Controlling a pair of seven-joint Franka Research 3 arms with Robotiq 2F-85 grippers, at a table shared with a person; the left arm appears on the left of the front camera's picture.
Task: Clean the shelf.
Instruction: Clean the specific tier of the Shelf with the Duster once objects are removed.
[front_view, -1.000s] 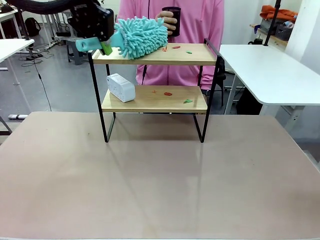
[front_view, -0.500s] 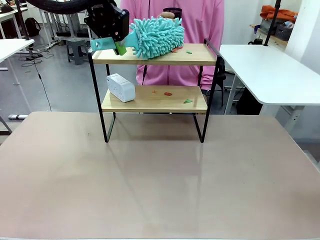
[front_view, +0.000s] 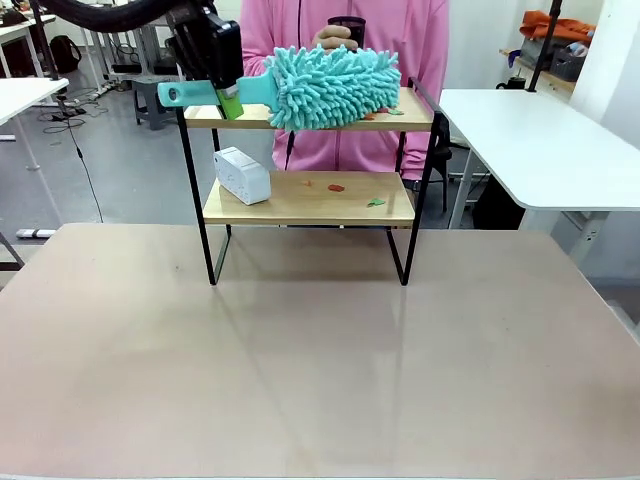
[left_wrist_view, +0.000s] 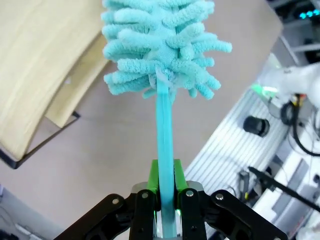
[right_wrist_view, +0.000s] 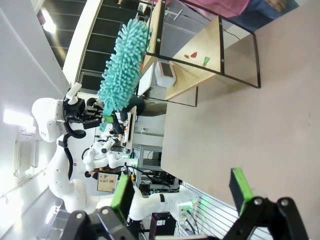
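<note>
I see the shelf (front_view: 290, 205) standing upright on four thin black legs at the far middle of the bench (front_view: 320, 360). It has two light wooden boards; a red scrap (front_view: 337, 187) and a green scrap (front_view: 376, 202) lie on the lower one.

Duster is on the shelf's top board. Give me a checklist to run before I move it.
1. Left end effector shut on the duster handle: ok.
2. Duster head over the top board: ok; contact pressure cannot tell.
3. Top board free of scraps: not ok, scraps lie at its right end.
4. Lower board free of scraps: not ok, a red scrap and a green scrap lie there, along with a white box.
5. Right end effector open, away from the shelf: ok.
6. Clearance to the person's hand holding a dark cup behind the shelf: cannot tell.
</note>
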